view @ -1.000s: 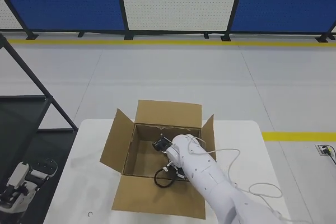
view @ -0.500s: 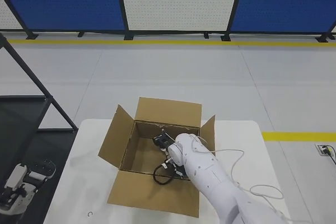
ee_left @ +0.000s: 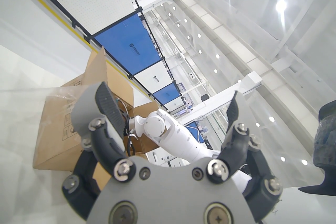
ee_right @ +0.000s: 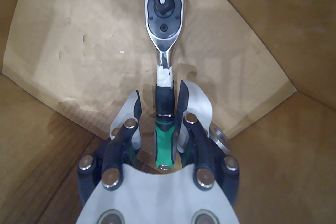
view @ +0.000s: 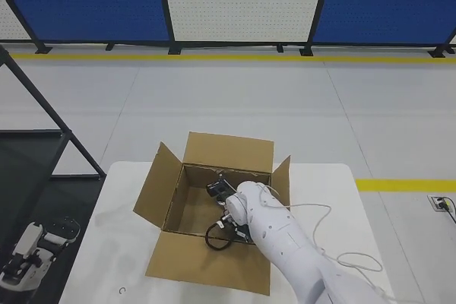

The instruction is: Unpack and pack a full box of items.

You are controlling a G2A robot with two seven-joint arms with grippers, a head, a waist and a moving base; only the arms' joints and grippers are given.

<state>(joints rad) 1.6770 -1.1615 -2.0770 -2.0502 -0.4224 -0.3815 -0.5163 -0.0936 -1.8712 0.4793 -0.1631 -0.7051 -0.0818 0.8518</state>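
**Right hand (ee_right: 161,96) straddles the chrome ratchet wrench (ee_right: 164,15), green-and-black handled, on the floor of the open brown cardboard box (view: 228,144).**

Over the last second the right arm has pressed in slightly and the box has slid a little toward the left arm's side of the white counter (view: 121,228). The fingers stand apart around the handle, one pad close against it and the other with a gap, so the grip looks not yet made. This light box may shift again. The left hand (ee_left: 169,101) hangs beside the counter, fingers wide apart, holding nothing.
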